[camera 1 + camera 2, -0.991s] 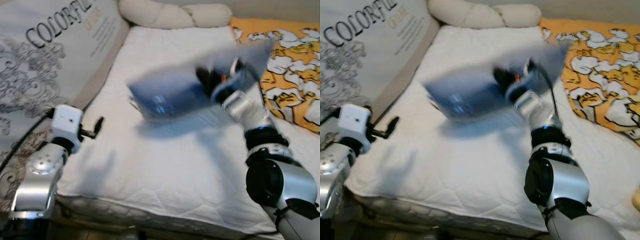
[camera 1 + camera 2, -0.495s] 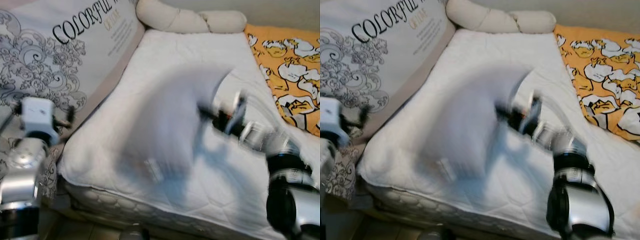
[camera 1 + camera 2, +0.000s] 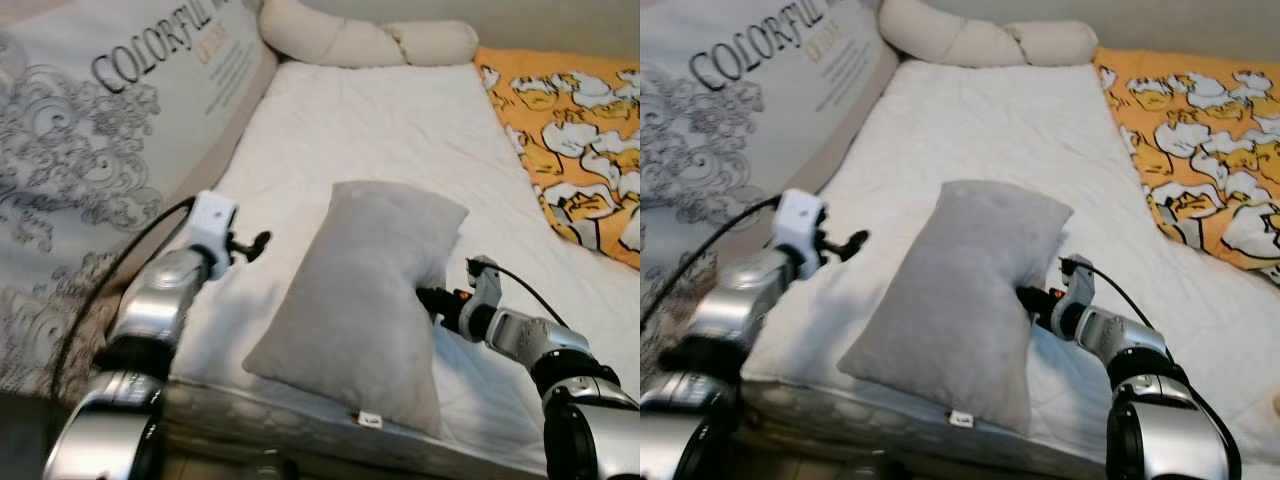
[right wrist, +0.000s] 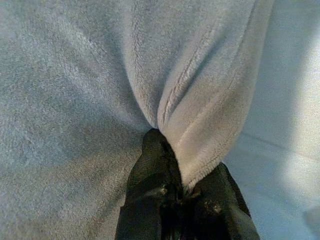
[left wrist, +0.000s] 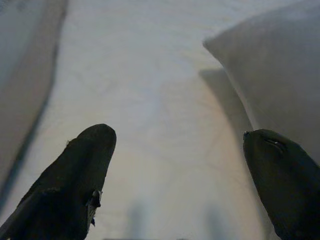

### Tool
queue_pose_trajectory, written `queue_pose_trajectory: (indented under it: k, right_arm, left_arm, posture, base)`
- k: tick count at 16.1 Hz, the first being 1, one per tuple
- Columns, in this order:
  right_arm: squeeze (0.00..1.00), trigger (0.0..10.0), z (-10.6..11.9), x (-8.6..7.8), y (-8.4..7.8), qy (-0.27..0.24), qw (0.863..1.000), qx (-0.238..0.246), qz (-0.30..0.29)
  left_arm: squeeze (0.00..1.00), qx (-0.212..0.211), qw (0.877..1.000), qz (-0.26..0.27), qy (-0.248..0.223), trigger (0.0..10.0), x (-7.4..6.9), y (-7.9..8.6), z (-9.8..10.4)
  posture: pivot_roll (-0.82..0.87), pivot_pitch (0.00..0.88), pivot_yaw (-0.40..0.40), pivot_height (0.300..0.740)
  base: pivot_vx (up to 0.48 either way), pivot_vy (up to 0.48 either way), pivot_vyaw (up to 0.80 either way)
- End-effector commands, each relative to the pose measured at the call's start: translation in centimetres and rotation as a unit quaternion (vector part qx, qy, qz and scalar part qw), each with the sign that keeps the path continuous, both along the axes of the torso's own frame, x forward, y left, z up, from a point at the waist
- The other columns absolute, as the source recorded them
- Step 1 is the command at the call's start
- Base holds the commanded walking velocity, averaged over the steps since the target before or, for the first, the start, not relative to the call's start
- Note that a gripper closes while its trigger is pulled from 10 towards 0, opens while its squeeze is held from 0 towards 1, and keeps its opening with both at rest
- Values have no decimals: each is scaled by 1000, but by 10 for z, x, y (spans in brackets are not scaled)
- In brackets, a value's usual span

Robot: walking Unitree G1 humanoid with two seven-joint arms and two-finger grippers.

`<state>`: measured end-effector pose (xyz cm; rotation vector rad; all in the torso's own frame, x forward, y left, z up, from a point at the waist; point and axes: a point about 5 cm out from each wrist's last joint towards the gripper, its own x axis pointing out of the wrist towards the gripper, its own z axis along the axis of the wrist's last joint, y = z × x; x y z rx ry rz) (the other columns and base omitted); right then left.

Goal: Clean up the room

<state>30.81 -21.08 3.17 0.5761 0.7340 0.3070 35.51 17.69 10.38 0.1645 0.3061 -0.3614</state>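
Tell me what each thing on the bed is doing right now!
Grey pillow: lying on the white mattress, pinched at its edge.
Right gripper: jaws shut on the pillow's edge.
Left gripper: jaws open, holding nothing, beside the pillow.
Orange blanket: spread flat.

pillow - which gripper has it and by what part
The right gripper pinches the grey pillow by a fold at its side edge; the left gripper is open, holding nothing.
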Motion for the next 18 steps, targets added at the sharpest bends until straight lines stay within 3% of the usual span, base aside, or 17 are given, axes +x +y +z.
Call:
queue_pose_trajectory:
  k: [1,3,5,8,9,10,11,12,13,14,15,18]
  right_arm:
    - [0,0,0,0,-5,0,1000,-26,5]
    - [0,0,-2,-2,-8,-5,999,-42,6]
    - [0,0,0,-2,-6,-13,1000,-21,16]
    - [0,0,2,-1,-3,-20,999,-2,28]
    - [0,0,-1,-4,0,-15,999,2,40]
    - [0,0,-3,-6,2,-9,999,2,50]
    - [0,0,-3,-6,3,-8,998,0,55]
    - [0,0,-1,-3,6,-13,998,1,61]
    - [0,0,4,1,9,-22,998,10,63]
    - [0,0,6,3,11,-27,998,15,63]
    - [0,0,14,10,17,-46,996,30,73]
    - [0,0,20,14,24,-65,993,50,84]
  left_arm:
    - [1000,-14,999,16,25,10000,-1,0,-13]
    - [1000,-59,995,12,83,10000,-1,-10,-27]
    - [1000,-109,984,0,144,10000,-9,-22,-44]
    - [1000,-175,966,-24,189,10000,-18,-37,-56]
    - [1000,-257,942,-60,208,10000,-23,-58,-58]
    - [1000,-302,921,-97,225,10000,-28,-73,-58]
    - [1000,-323,911,-110,230,10000,-30,-78,-57]
    - [1000,-361,894,-124,235,10000,-31,-84,-54]
    - [1000,-388,880,-136,237,10000,-32,-88,-52]
    - [1000,-399,874,-142,238,10000,-33,-90,-52]
    - [1000,-451,850,-154,223,10000,-32,-94,-45]
    - [1000,-520,822,-135,189,10000,-25,-90,-33]
  posture:
    - [-8,0,95,740]
    - [-32,0,107,740]
    - [-47,0,109,740]
    - [-44,0,93,740]
    - [-31,0,61,740]
    - [-25,0,45,740]
    - [-26,0,42,740]
    - [-27,0,36,740]
    - [-30,0,34,740]
    - [-31,0,34,740]
    - [-33,0,33,740]
    - [-25,0,30,740]
  base:
    - [0,0,0]
    - [0,0,0]
    - [0,0,0]
    - [0,0,0]
    - [0,0,0]
    - [0,0,0]
    - [0,0,0]
    - [0,0,0]
    - [0,0,0]
    - [0,0,0]
    - [0,0,0]
    - [0,0,0]
